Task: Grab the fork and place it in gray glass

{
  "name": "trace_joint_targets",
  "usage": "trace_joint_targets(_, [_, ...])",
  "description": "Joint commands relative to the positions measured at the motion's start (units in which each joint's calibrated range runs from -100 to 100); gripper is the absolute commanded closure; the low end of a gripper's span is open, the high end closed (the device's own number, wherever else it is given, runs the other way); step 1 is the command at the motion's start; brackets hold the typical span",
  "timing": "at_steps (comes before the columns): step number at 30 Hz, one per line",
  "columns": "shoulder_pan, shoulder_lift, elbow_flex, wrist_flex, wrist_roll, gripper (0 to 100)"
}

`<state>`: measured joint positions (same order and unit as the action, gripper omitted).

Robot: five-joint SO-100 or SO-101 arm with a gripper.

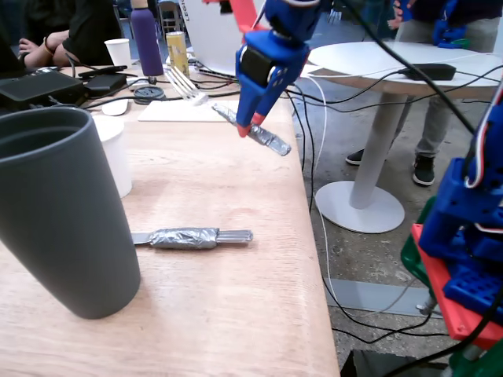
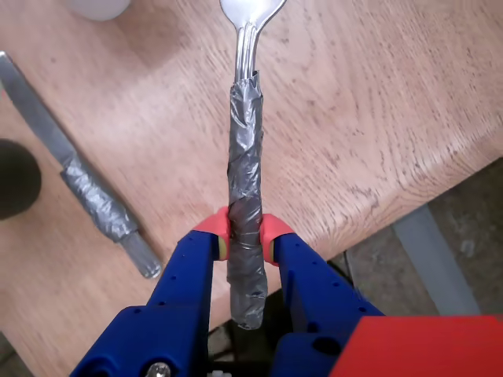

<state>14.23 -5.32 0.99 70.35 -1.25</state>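
Clamped on the fork's (image 1: 236, 119) taped handle, my gripper (image 1: 245, 126) hangs above the wooden table (image 1: 228, 298) in the fixed view, with the fork carried clear of the surface, tines pointing away toward the far clutter and the taped end sticking out low on the near side. I hold it lifted like this, I judge, because it has to clear a tall rim before it can go in. The gray glass (image 1: 59, 212) stands upright at the near left of that view, well apart from the fork, its mouth open and nothing in it that I can see. Beside it stands a white cup (image 1: 116, 153), and between the glass and my gripper a taped knife (image 1: 192, 237) lies flat on the table, untouched; it is not what I am after. From the wrist view, my red-tipped fingers (image 2: 212, 228) press the handle of the fork (image 2: 245, 169) from both sides, low on the tape, so most of the fork reaches ahead of me. The crinkled tape probably gives the pads something to bite. The fork's bare neck runs off the top edge, so the tines are out of frame there. The knife (image 2: 86, 192) lies at an angle to the left, and a dark round shape at the left edge may be the glass, though I cannot tell.
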Motion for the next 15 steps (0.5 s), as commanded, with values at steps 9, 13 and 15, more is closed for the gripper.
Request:
trace_joint_targets(9, [-0.5,-10.1,-0.5,-10.8,4.1,100])
trace_joint_targets(13, [-12.7,-7.7,-0.5,-27.6,7.9,100])
trace_joint_targets(15, [-18.8,-7.5,-0.5,-34.1,8.0,100])
